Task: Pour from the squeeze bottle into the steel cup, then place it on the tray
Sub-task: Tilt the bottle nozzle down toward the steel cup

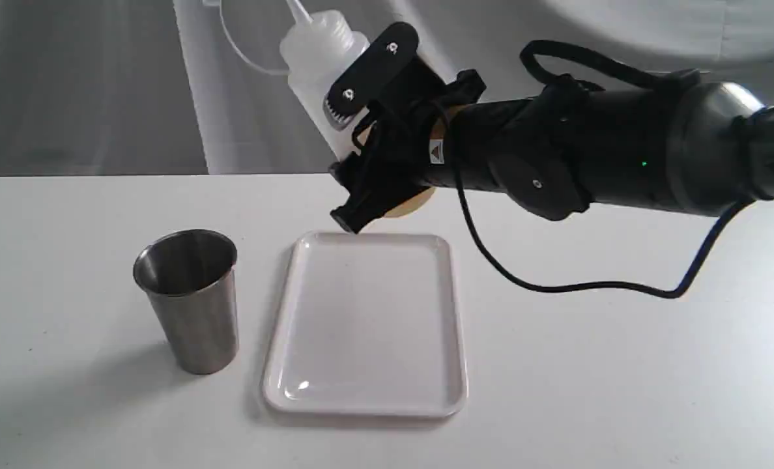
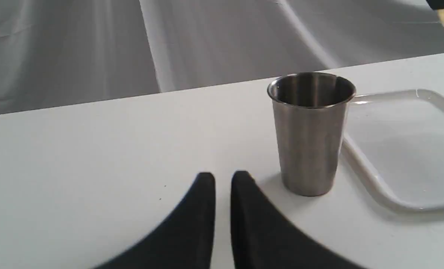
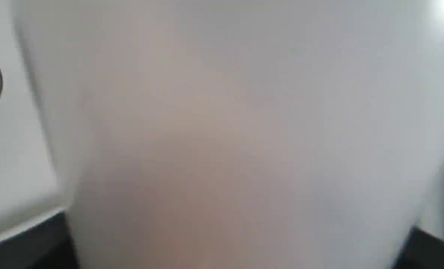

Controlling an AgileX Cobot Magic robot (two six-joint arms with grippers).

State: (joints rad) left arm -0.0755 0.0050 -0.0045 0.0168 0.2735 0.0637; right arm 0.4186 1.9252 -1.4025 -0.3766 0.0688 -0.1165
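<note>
My right gripper point(image 1: 344, 163) is shut on the squeeze bottle point(image 1: 318, 71), holding it in the air above the far edge of the tray point(image 1: 367, 391), tilted with its nozzle up and to the left. The bottle's blurred body point(image 3: 237, 130) fills the right wrist view. The steel cup point(image 1: 190, 299) stands upright on the table left of the tray and shows again as the cup point(image 2: 310, 130) beside the tray point(image 2: 405, 201). My left gripper point(image 2: 223, 179) is held well above the table just short of the cup, fingers nearly together with nothing between them.
A black cable point(image 1: 589, 283) hangs from the right arm over the table, right of the tray. A grey cloth backdrop point(image 1: 100, 85) hangs behind the table's far edge.
</note>
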